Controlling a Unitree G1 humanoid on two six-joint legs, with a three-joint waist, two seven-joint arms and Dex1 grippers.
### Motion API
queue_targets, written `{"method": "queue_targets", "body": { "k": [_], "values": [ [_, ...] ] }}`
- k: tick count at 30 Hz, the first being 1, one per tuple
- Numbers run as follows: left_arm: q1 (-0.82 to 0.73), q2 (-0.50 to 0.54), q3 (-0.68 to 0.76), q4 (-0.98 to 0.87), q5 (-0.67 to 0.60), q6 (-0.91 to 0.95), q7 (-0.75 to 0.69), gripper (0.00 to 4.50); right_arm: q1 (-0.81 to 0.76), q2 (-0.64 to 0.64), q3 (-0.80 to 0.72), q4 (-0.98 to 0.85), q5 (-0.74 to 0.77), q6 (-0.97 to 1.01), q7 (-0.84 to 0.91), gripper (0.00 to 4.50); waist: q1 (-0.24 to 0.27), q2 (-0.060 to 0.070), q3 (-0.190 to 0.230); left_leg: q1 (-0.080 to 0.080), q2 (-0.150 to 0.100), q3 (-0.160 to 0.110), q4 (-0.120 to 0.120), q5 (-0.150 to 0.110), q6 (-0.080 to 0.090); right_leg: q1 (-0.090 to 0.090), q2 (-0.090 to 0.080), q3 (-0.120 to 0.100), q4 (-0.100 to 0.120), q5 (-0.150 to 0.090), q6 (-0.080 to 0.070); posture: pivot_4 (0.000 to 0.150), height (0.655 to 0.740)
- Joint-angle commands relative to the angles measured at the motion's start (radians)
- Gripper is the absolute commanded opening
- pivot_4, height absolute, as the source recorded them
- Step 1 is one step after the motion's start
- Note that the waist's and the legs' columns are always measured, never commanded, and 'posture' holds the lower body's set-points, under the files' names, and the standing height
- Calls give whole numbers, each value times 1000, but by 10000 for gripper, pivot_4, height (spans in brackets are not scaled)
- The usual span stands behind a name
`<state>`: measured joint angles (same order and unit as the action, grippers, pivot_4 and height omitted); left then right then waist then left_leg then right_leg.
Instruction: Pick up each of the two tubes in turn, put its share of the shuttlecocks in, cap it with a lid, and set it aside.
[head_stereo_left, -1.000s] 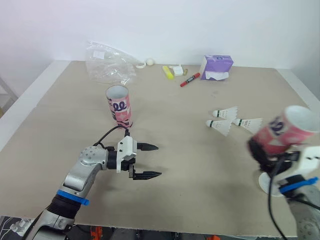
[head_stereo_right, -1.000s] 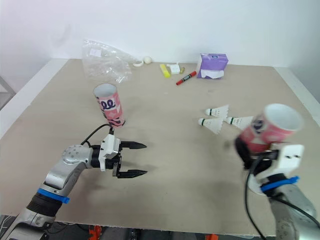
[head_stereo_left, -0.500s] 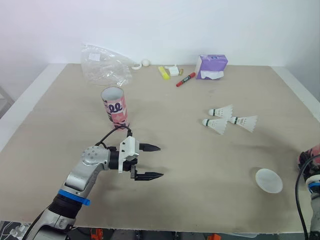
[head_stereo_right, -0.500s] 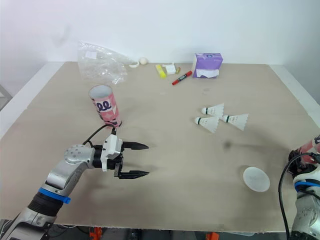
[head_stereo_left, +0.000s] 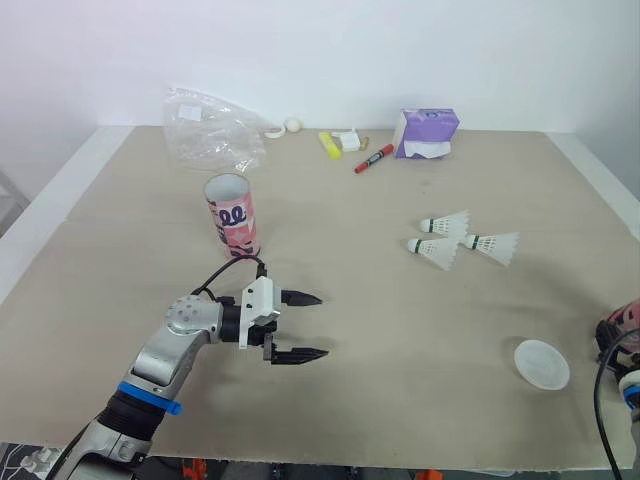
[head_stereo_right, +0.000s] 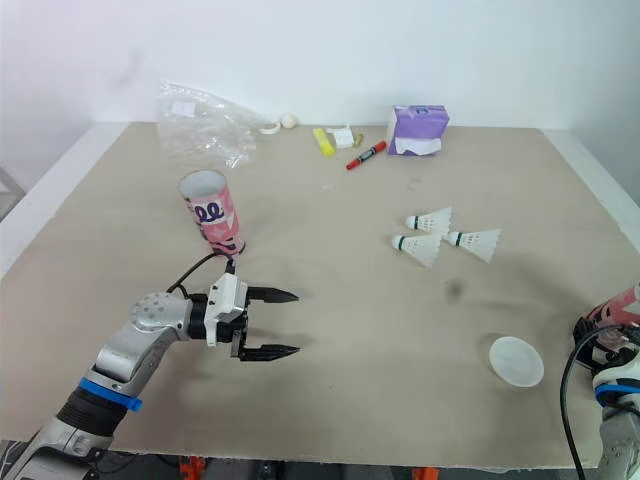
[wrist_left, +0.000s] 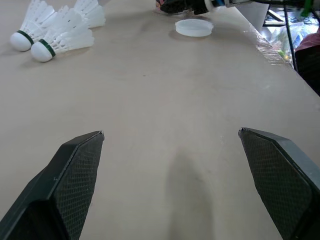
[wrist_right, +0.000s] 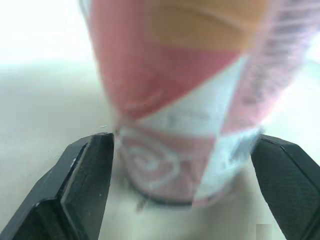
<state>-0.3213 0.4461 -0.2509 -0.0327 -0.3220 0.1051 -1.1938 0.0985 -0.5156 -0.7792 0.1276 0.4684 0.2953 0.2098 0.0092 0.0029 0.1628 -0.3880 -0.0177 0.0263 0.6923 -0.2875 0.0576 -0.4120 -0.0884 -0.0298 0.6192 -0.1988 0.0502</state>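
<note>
**Head views.** The left gripper (head_stereo_left: 321, 325) hovers low over the table (head_stereo_left: 400, 400), its jaws spread wide and holding nothing, pointing toward the right side. Behind it the left tube (head_stereo_left: 231, 215) stands upright with its mouth open. The three shuttlecocks (head_stereo_left: 437, 252) lie together right of centre, well apart from that gripper. The lid (head_stereo_left: 541, 364) lies flat near the right tube (head_stereo_left: 626, 315), which sits low at the table's right edge.

**Left wrist view.** There is bare table between the jaws. Ahead are the shuttlecocks, lying on their sides with their corks toward this gripper, and the lid is beyond them.

**Right wrist view.** The right tube fills the space inside the right gripper (wrist_right: 183, 139), low on its body, with its base close to the table. I cannot tell whether it is clamped or merely flanked.

**Doing the step well.** The step seems to be leaving the right tube set aside, then loading the left tube, with the right gripper as the fetcher.
- The right gripper should cross to the nearest shuttlecock and close on the cork or just behind it, since a pinch on the skirt would likely crush it.
- Taking one at a time should keep the neighbours from scattering.
- The right tube is capped and needs only to be left standing as the gripper draws clear.
- Each shuttlecock should go into the left tube cork first and centred, so the skirt does not catch the rim.
- The path should stay clear of the lid.
</note>
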Motion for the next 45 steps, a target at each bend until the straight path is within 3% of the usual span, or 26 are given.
{"method": "queue_targets", "body": {
  "k": [1,6,10,14,20,28,39,45],
  "values": [
    [-14,-3,-5,-19,0,-21,-8,45000,61,15,-29,-159,33,33,-14,44731,0,0,0,0,0,0,0,0,0,0,0,0,0,-1,1,1500,7400],
    [-34,-8,-2,12,-2,-26,-7,45000,179,29,-42,-335,73,98,6,44731,0,0,0,0,1,0,0,0,0,-1,0,0,0,-1,2,1500,7400],
    [-42,-17,19,42,20,-36,50,45000,342,13,-5,-498,76,70,152,44731,2,1,0,-1,1,0,-1,0,0,-1,0,-1,0,-3,2,1500,7400],
    [-39,-30,36,57,29,-46,98,45000,393,7,64,-619,112,15,305,44731,-3,-2,1,-1,2,1,-2,0,0,-2,1,0,0,-2,2,1500,7400],
    [24,-48,97,-12,24,-9,232,45000,166,-86,348,-699,135,51,438,44731,-7,-5,3,0,5,2,0,0,-1,-3,3,0,-1,1,0,1500,7400],
    [120,-90,230,-144,33,114,532,45000,-138,-189,620,-530,92,4,710,44731,7,-11,6,-5,7,-2,-1,1,-6,-6,6,-3,-1,5,-4,1500,7400],
    [162,-166,385,-185,38,266,864,45000,-297,-167,703,-325,20,-84,826,44731,4,-12,7,-5,7,-2,-1,-1,-7,-5,6,-3,-2,5,-5,1500,7400],
    [87,-167,396,-90,38,280,874,45000,-311,-146,713,-290,-10,-117,826,44731,3,-13,7,-5,7,-1,0,1,-9,-5,6,-3,-2,8,-6,1500,7400]
  ]
}}
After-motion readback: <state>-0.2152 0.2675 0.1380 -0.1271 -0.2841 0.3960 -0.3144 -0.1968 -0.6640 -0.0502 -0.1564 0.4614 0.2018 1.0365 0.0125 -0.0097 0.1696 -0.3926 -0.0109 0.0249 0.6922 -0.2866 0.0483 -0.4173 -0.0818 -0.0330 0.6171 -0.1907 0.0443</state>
